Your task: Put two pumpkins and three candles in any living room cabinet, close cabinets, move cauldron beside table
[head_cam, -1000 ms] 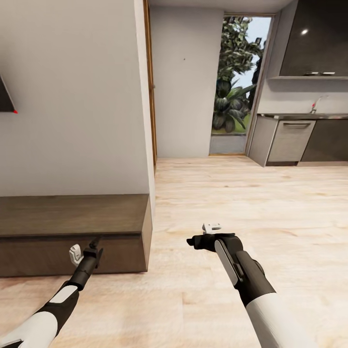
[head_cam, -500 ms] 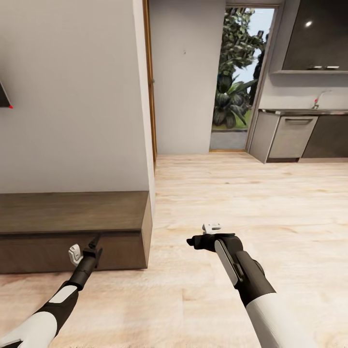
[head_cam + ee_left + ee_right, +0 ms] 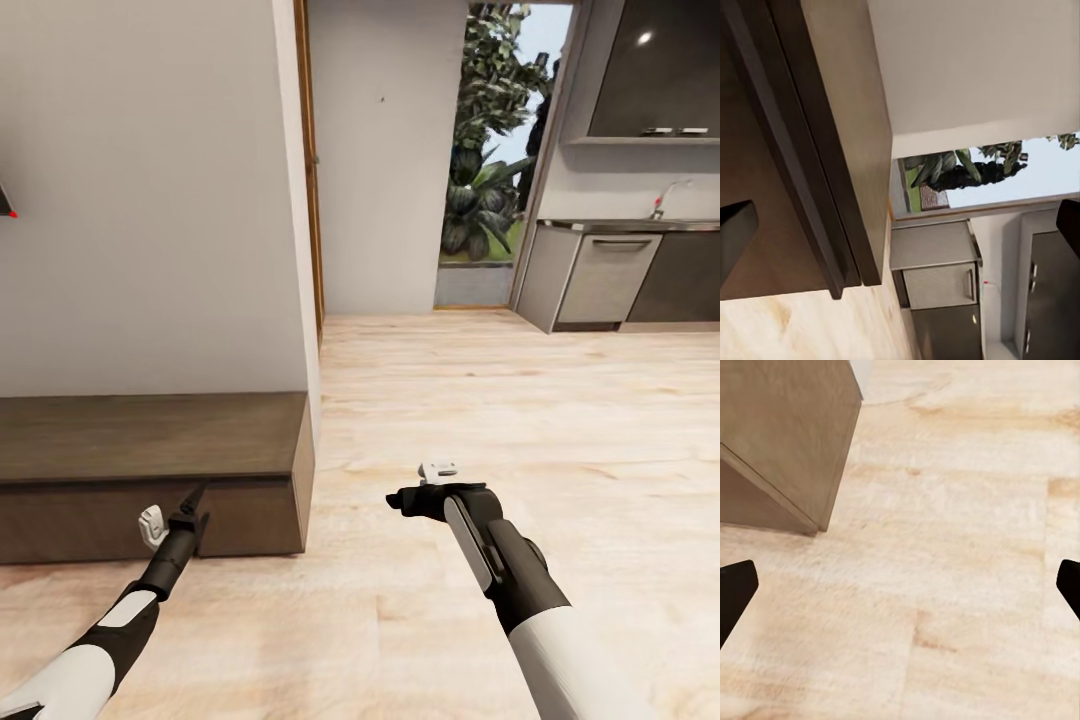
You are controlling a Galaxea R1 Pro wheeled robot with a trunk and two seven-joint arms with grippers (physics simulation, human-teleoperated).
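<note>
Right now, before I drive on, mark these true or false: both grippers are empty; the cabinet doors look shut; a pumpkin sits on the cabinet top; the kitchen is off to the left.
1. Both grippers are empty: true. The left gripper and right gripper are open, holding nothing.
2. The cabinet doors look shut: true for the front that shows.
3. A pumpkin sits on the cabinet top: false. The visible top is bare.
4. The kitchen is off to the left: false. The kitchen units stand ahead on the right.
</note>
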